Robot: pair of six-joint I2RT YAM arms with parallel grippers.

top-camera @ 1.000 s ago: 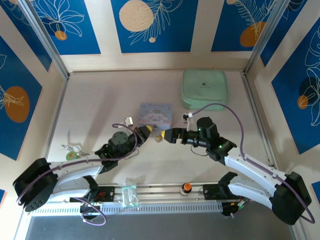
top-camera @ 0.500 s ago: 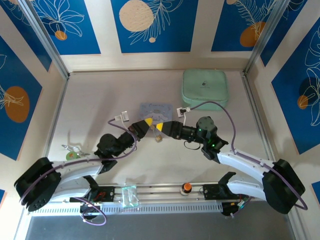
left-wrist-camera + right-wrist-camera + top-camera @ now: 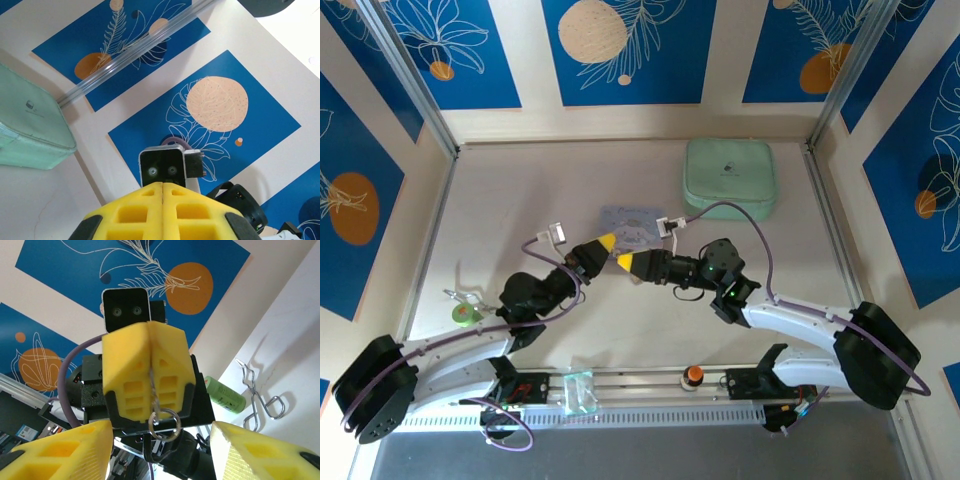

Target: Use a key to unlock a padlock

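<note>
Ok so, big stuff first: the table has the green pouch at the far right and the blue tin mid-table. Your two arms meet just in front of that tin. From the top camera the left gripper and right gripper sit nose to nose, tips almost touching, left one slightly farther back.

What matters is in the right wrist view. The left jaws are clenched, yellow pads pressed flat together, with a thin silvery strip pinched in the seam. I'd call that the key, and its ring dangles free below the pads. The long axis runs along the seam, top to bottom in that view, so it's edge-on to the right wrist camera.

Your right jaws are released and spread wide, one of the fingers at each bottom corner of that view. The left gripper and key sit dead centre in the gap, straight ahead of the opening. So the key is with the left arm and the right faces it head-on. If the right is meant to take it, I think the ring end is the only free bit to grab.

The padlock is too tiny for me to place with any confidence here, so I'd find it before committing.
</note>
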